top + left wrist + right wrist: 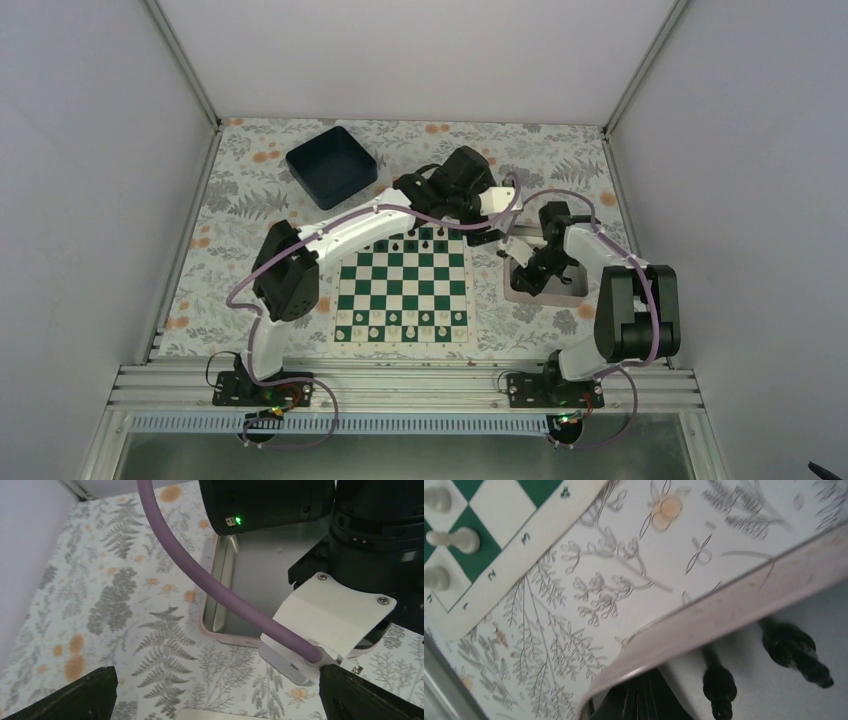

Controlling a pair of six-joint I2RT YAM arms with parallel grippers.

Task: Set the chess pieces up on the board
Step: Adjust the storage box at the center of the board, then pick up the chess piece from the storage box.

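The right pincer (641, 702) hangs low in the tray (734, 595), near its rim, and is pressed together, probably to lift one of the black pieces (719, 685) lying there. Whether it pinches one, I cannot tell. More black pieces stand along the far edge of the board (405, 285). The left pincer (220, 695) hovers spread over the counter (125, 605) beside the tray, likely leaving room. Only the right wrist view shows the tray's pieces, and only the top view shows the whole board.
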